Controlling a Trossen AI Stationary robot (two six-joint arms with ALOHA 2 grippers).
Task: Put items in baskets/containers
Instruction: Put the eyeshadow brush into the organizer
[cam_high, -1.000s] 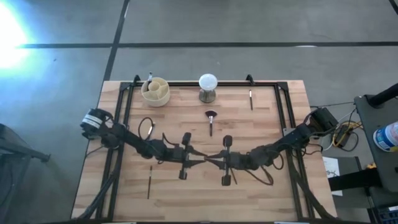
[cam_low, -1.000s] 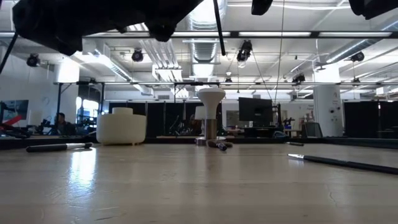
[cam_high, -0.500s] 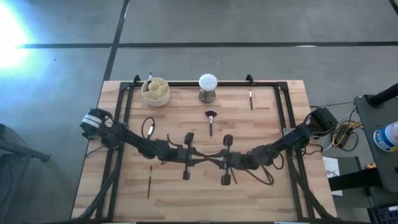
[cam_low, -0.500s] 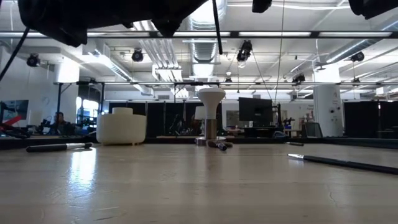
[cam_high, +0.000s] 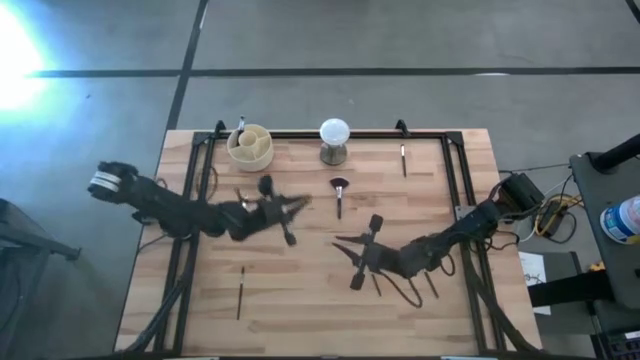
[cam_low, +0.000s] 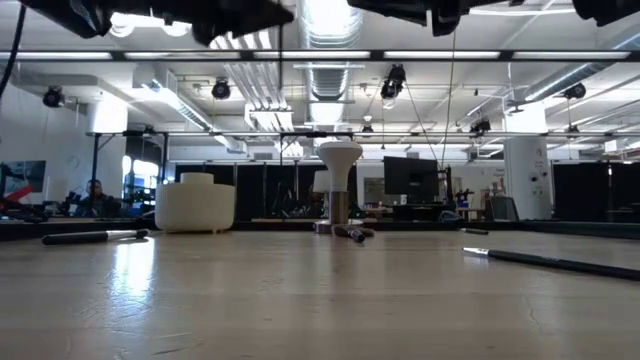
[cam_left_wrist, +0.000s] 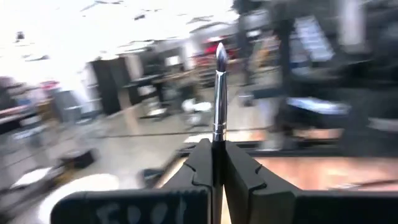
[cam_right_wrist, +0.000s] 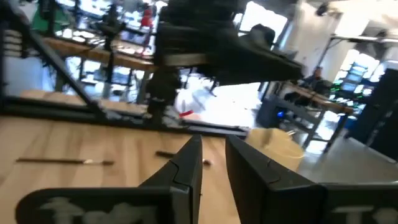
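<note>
Left gripper (cam_left_wrist: 213, 163) is clenched on a makeup brush (cam_left_wrist: 218, 93).
It hangs over the table (cam_high: 300, 320), near the cream cup (cam_high: 249, 146). Right gripper (cam_right_wrist: 213, 163) is released, holding nothing, above the table's middle.

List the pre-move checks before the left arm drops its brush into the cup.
1. Brush gripped by left claw: ok, it sticks straight out between the shut fingers.
2. Right claw empty: ok, fingers apart with nothing between them.
3. Left claw above the cup: not ok, it hangs short of it, nearer the table's middle.
4. Free compartment in the cup: ok, more than one looks empty.
5. White ball on its stand out of the likely path: ok, it stands apart beside the cup.
</note>
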